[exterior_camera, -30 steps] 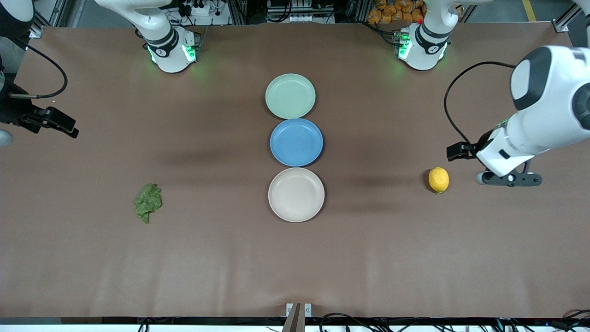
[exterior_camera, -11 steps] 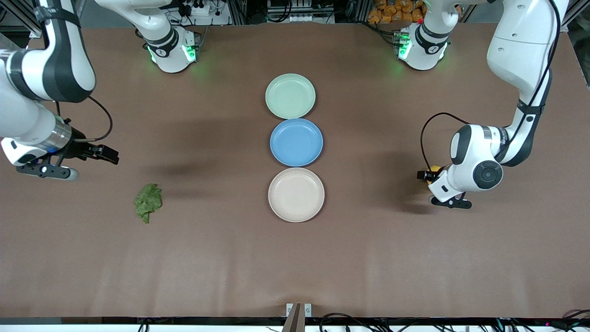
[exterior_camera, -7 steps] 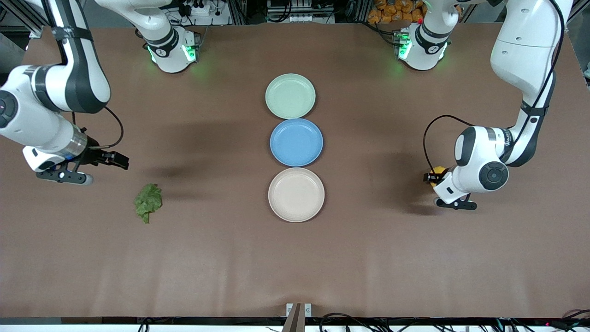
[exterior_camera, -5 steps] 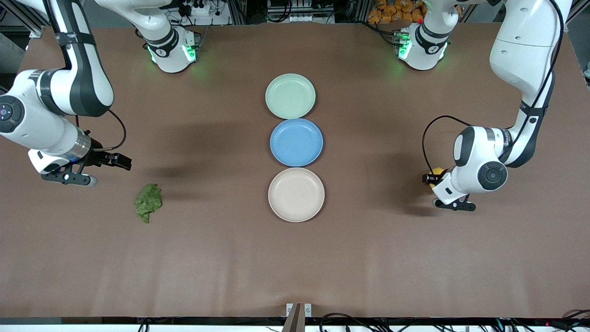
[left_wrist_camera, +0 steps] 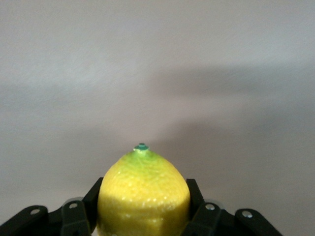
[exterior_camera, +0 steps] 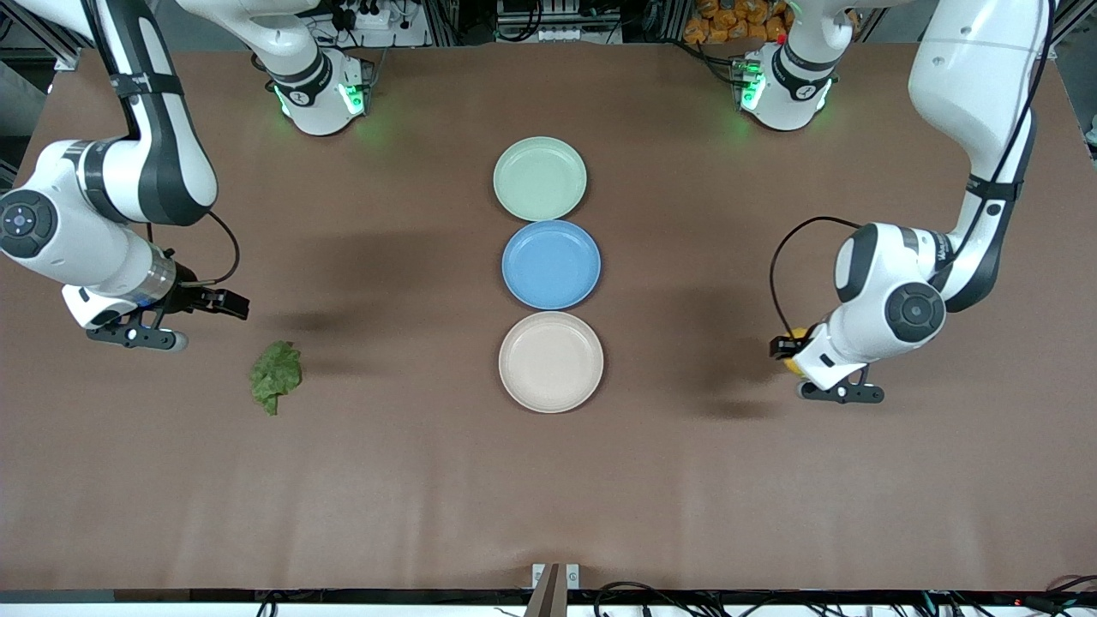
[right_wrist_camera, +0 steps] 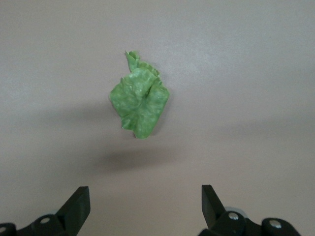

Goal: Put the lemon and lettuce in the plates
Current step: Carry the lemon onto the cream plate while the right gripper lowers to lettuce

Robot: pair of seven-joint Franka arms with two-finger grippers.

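Left gripper [left_wrist_camera: 142,223] just clamped on the lemon [left_wrist_camera: 143,194] near the table's left-arm end, so 1 plate trip's next. Right gripper [right_wrist_camera: 142,206], wide open and empty, is closing in on the lettuce [right_wrist_camera: 140,102].

High front camera over the whole table [exterior_camera: 428,480]; 2 wrist cameras, seemingly near, facing it.

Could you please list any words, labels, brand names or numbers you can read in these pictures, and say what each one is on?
None can be read.
Left arm: small dark lettering on its white forearm, too small to read.
Lemon, lettuce, cream-white plate, mint green plate, blue plate: no markings visible.
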